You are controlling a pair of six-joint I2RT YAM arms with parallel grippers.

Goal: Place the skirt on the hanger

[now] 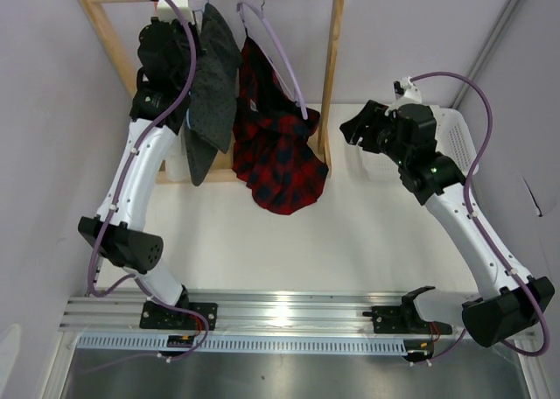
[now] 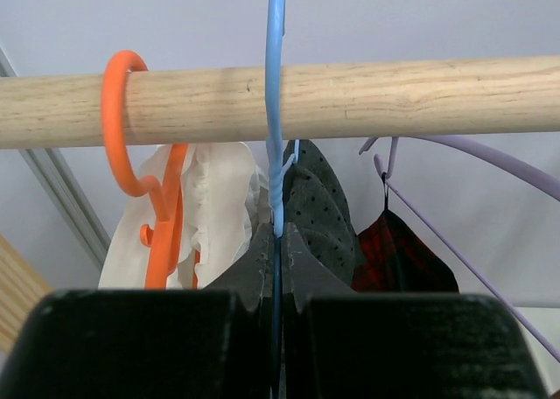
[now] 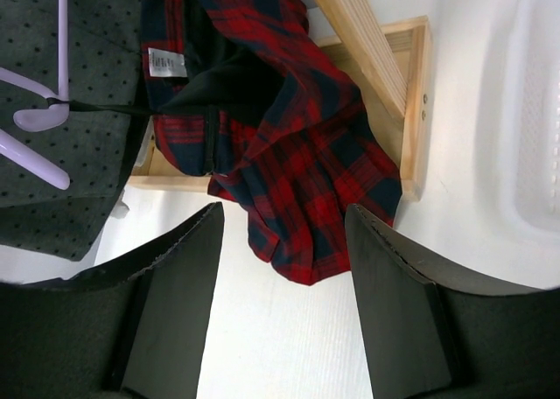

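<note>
Two grippers matter here. The left gripper is clamped on the neck of the hanger just below the wooden rail, near the rail's left end, between the orange hanger and the lilac hanger. The skirt hangs from the clamped hanger under the rail. The right gripper stands with fingers apart, holding nothing, facing the plaid garment. The blue wire crosses the rail's front and leaves view, so its seating cannot be told. Confirm that the hook rests over the rail before you release. Then part the fingers slowly and withdraw straight back, clear of the orange hanger.
</note>
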